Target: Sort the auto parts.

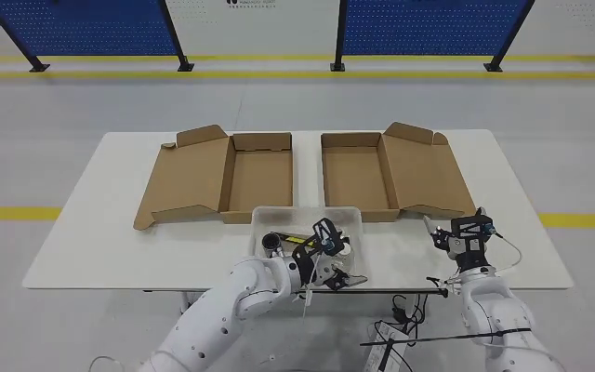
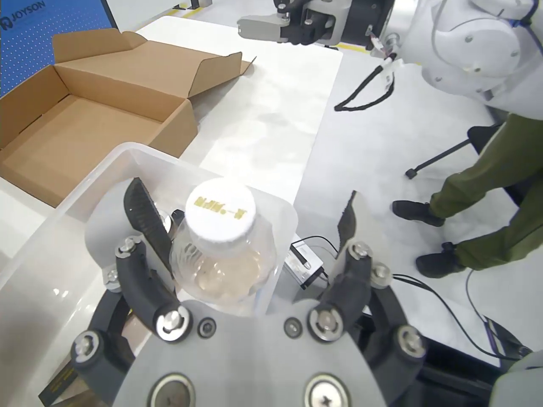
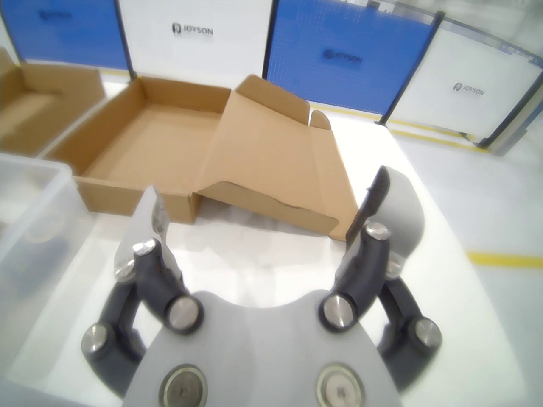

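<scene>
The left gripper hangs over the right-hand part of a clear plastic bin at the front edge of the table, its fingers spread wide. Between them a small clear bottle with a white cap stands upright inside the bin, by a corner. It is close against one finger and well clear of the other (so nothing is clamping it). A dark round part lies in the bin's left side.

Behind the bin two open cardboard boxes lie side by side, the left box and the right box, each with its lid folded outward. The right gripper is above the table's front right area, just in front of the right box's lid. Its fingers are apart with nothing between them.
</scene>
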### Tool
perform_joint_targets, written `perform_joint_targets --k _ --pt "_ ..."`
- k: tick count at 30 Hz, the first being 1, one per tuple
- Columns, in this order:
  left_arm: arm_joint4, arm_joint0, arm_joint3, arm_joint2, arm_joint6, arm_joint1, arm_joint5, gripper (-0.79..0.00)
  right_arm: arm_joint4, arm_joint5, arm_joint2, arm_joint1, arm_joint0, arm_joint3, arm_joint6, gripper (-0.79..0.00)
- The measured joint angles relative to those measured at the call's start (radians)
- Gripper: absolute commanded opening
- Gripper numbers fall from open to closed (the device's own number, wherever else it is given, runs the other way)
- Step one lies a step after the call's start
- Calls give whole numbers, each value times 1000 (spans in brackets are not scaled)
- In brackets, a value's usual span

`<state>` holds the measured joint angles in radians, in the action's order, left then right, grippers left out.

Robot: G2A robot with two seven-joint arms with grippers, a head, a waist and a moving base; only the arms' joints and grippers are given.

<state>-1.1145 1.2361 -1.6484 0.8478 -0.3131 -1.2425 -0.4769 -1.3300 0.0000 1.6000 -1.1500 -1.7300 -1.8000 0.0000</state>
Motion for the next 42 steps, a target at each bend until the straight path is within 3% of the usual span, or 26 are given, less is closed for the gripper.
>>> perform_joint_targets --k 15,32,37,40,42 --pt "-42 -18 20 -8 -24 -5 29 -40 0 0 0 0 0 0 0 0" --pt "-53 -18 39 4 -58 -6 64 -18 0 0 0 0 0 0 0 0" --pt "-54 -15 46 5 -68 -6 70 -52 0 0 0 0 0 0 0 0" --pt "-56 -14 50 5 -71 -7 73 -142 0 0 0 0 0 0 0 0" --pt "-56 -15 53 4 -72 -8 74 -157 0 0 0 0 0 0 0 0"
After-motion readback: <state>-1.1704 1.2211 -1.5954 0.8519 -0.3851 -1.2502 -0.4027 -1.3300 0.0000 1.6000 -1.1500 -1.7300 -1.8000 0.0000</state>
